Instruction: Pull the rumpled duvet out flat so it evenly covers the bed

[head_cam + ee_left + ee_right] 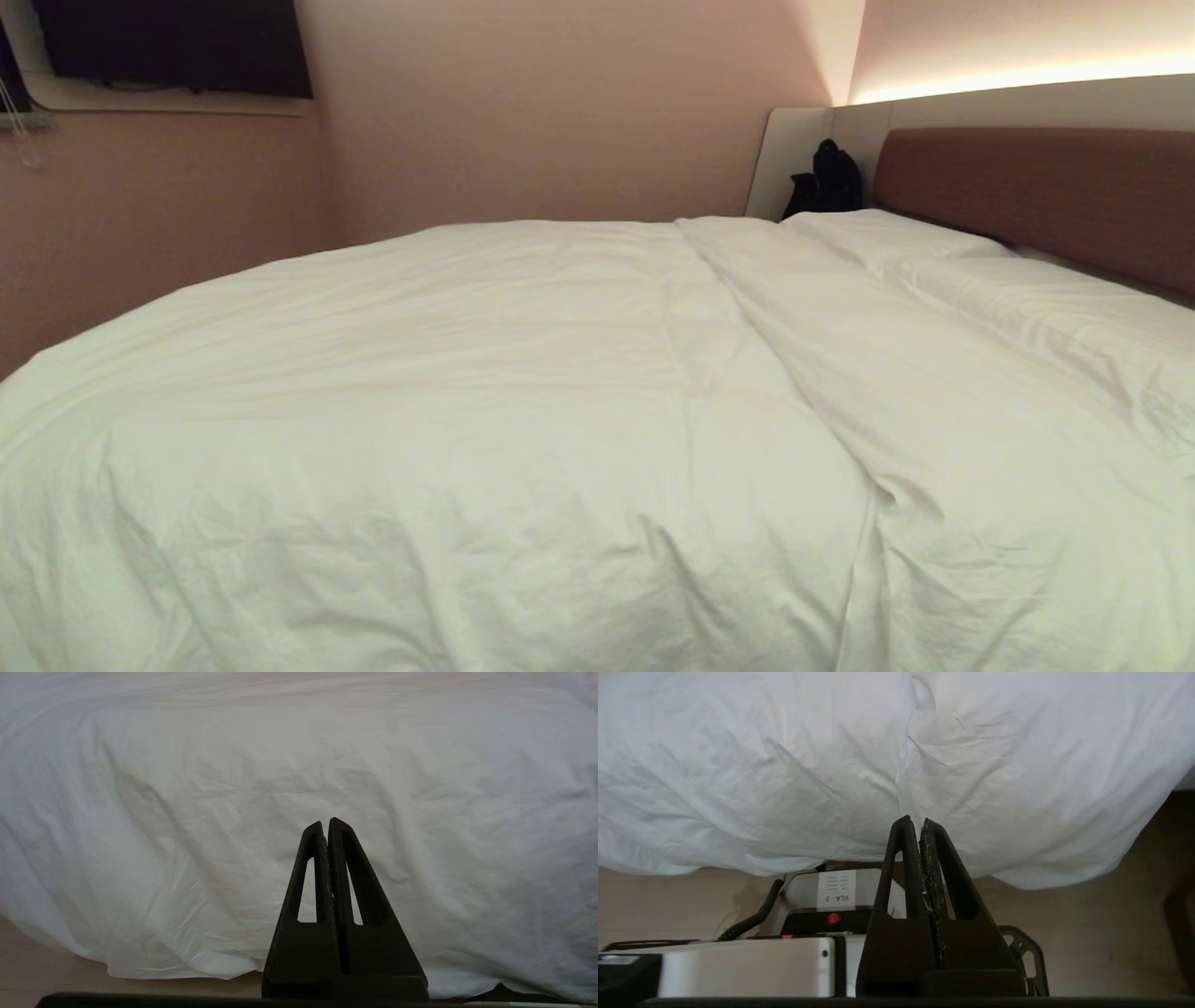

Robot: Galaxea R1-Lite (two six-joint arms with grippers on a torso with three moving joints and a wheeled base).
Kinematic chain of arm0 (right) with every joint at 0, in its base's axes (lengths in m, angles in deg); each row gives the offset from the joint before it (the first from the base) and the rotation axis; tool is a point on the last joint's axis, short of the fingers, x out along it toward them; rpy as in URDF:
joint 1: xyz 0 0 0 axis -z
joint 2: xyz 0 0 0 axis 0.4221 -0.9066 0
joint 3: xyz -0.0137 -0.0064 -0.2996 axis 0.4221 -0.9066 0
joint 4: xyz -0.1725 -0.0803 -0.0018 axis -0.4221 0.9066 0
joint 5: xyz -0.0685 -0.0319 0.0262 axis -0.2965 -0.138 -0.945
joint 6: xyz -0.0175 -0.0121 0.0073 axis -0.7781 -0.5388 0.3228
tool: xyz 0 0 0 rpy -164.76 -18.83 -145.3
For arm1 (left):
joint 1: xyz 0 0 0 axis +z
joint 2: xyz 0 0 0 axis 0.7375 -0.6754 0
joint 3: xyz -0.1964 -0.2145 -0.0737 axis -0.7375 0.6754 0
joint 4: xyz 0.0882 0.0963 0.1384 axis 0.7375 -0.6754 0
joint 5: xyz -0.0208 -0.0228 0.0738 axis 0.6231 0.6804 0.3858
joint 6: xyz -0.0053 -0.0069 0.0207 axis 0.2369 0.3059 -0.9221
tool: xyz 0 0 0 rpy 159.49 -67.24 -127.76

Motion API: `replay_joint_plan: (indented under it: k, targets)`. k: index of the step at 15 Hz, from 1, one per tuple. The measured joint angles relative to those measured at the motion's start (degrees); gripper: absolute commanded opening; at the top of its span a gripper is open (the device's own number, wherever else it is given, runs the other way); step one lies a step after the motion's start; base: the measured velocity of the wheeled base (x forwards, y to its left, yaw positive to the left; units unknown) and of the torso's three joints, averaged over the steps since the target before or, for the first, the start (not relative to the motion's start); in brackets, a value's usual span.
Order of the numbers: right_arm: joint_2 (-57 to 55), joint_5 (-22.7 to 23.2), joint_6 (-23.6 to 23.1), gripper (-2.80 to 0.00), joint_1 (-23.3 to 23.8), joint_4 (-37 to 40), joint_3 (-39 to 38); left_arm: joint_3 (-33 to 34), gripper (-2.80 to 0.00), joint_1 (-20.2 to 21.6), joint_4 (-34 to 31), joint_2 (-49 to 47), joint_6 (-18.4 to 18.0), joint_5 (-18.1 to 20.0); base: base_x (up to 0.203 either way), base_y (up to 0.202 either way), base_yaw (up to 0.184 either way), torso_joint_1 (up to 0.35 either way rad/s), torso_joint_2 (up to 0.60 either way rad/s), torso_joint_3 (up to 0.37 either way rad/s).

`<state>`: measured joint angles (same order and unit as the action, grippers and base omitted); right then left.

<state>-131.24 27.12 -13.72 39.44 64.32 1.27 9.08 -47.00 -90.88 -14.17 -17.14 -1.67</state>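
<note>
Right gripper (920, 822) nearest, fingers together, empty, facing duvet's (523, 401) hanging edge above my base (738, 961). Left gripper (327, 823) likewise closed, parked low. Duvet spread over bed (1036, 191), reaching pillows (943, 252); one diagonal fold remains. I judge job nearly finished.

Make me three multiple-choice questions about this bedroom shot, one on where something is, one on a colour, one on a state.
1. Where is the black bag?
A. on the floor
B. at the far corner beside the headboard
C. on the duvet's middle

2. What colour is the duvet?
A. white
B. grey
C. blue

3. How is the left end effector?
A. wide open
B. shut on the duvet
C. shut, empty

Answers: B, the bag stands against the pale panel past the pillows; A, the duvet is plain white; C, the fingers meet with no cloth between them.
</note>
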Motion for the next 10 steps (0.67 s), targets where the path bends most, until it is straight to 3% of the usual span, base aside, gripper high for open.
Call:
replay_joint_plan:
  k: [6, 10]
  targets:
    - [7.5, 0.1, -3.0, -2.80, -2.1, -9.6, -5.8, 0.0, -2.80, 0.0, 0.0, 0.0, 0.0, 0.0, 0.000, 0.000, 0.000, 0.000, 0.00, 0.000]
    - [14.2, -0.1, -3.3, -2.80, -6.1, -13.6, -9.2, 0.0, -2.80, 0.0, 0.0, 0.0, 0.0, 0.0, 0.000, 0.000, 0.000, 0.000, 0.00, 0.000]
